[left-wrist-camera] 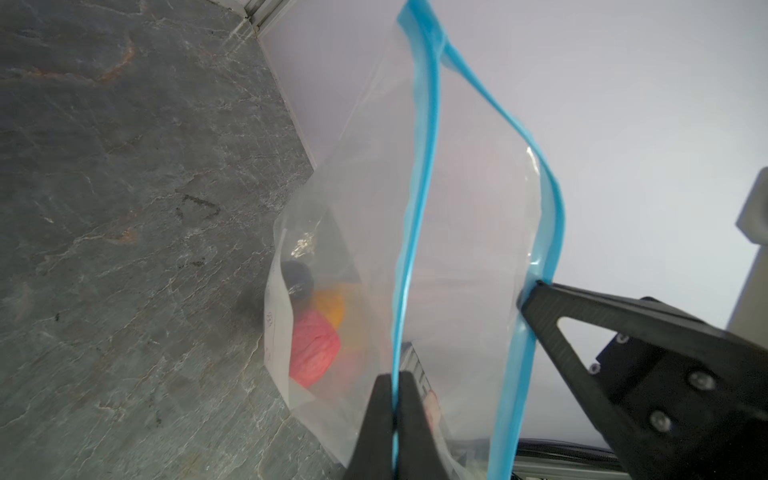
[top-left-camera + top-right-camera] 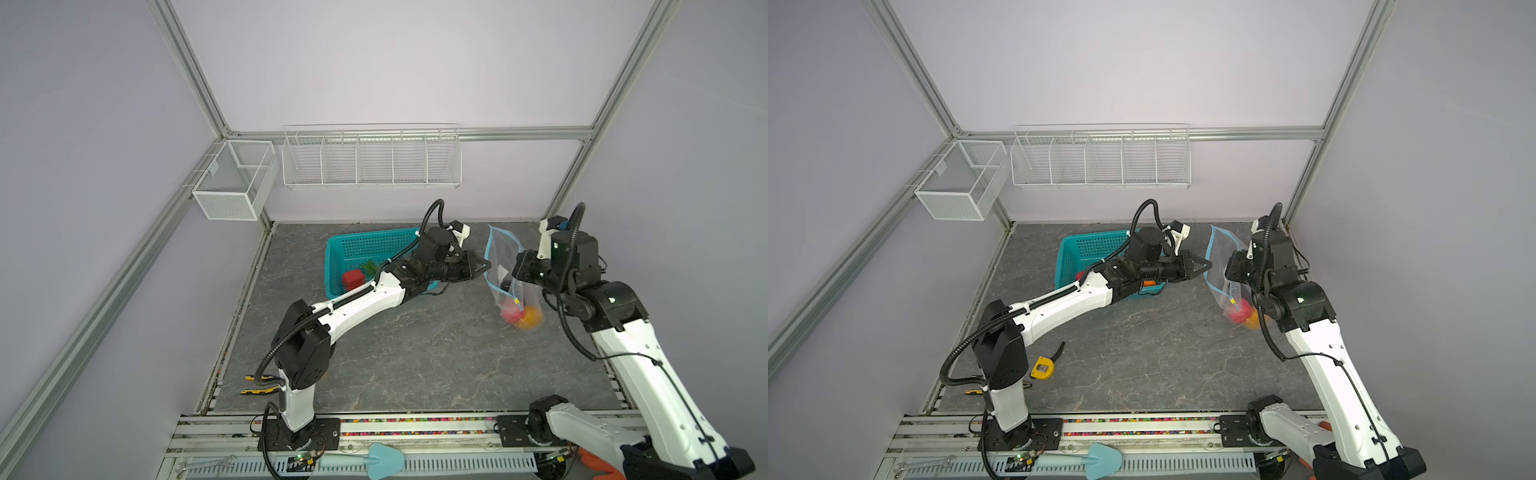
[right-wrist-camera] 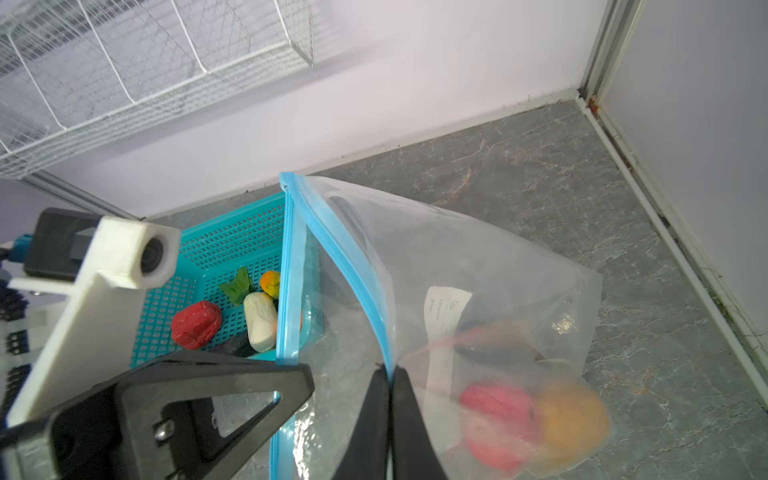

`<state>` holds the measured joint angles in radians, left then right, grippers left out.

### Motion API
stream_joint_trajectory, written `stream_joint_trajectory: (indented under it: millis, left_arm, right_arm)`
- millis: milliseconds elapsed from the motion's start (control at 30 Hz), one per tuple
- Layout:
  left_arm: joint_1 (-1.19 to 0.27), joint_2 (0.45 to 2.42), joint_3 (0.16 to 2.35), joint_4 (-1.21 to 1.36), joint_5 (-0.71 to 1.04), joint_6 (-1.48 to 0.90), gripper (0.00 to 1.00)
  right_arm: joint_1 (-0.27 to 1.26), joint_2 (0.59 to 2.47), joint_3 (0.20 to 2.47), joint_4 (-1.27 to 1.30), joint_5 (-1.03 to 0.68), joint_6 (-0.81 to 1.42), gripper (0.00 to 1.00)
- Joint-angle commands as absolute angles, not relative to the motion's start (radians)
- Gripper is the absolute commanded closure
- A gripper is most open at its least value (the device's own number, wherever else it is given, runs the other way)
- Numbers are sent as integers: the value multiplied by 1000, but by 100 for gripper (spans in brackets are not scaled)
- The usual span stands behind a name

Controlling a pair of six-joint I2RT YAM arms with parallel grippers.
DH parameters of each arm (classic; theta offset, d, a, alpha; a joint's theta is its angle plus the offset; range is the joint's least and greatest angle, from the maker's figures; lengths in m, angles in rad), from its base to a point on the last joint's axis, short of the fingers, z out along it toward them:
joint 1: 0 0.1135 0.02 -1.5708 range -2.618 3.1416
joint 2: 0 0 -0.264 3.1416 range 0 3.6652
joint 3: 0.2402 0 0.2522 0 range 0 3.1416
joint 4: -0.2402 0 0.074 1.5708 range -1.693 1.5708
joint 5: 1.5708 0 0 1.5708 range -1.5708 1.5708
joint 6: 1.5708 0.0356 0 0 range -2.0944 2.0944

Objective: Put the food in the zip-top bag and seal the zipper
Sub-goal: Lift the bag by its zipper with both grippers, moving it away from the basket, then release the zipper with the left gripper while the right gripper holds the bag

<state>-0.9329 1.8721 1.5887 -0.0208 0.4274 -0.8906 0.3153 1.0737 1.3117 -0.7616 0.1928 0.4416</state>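
Observation:
The zip-top bag (image 2: 503, 259) (image 2: 1221, 253) hangs lifted off the table between both grippers, mouth spread open. My left gripper (image 1: 395, 382) (image 2: 487, 266) is shut on one side of the light-blue zipper (image 1: 424, 166) (image 3: 345, 266). My right gripper (image 3: 390, 374) (image 2: 517, 270) is shut on the other side. A yellow slider tab (image 2: 516, 300) sits low on the strip. Inside the bag lie a red piece (image 1: 313, 353), an orange piece (image 1: 330, 307) and a dark piece (image 1: 297, 278). More food stays in the teal basket (image 3: 232, 237): red (image 3: 197, 324), white (image 3: 260, 320), green (image 3: 237, 286) and orange (image 3: 270, 282).
The teal basket (image 2: 365, 245) stands behind my left forearm. A yellow tape measure (image 2: 1043, 368) lies near the left arm's base, with yellow-black pliers (image 2: 257, 384) beside it. White wire racks (image 2: 370, 158) and a mesh box (image 2: 235, 178) hang on the walls.

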Motion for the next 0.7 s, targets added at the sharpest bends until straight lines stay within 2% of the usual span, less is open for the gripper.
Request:
stream_joint_trajectory:
  millis: [0,233,367,500,667]
  left_arm:
    - [-913,1879,1533,25,443,-930,100]
    - [-875,1826,1434,14,418,-927,100]
    - [-853,1807,1398,14,413,-929,95]
    - [-838,1787,1373,6,396,-917,86]
    - [-822,1757,1354,-34,365,-880,68]
  right_arm:
    - [330,1109,1273,-724,124,453,93]
    - [374,1177,1255,-667,103,466,93]
    - [398,1223,1268,-658,103,463,93]
    - [420,1257,1267,-645,99,466,93]
    - [435,1285,1267,-633,96,469,93]
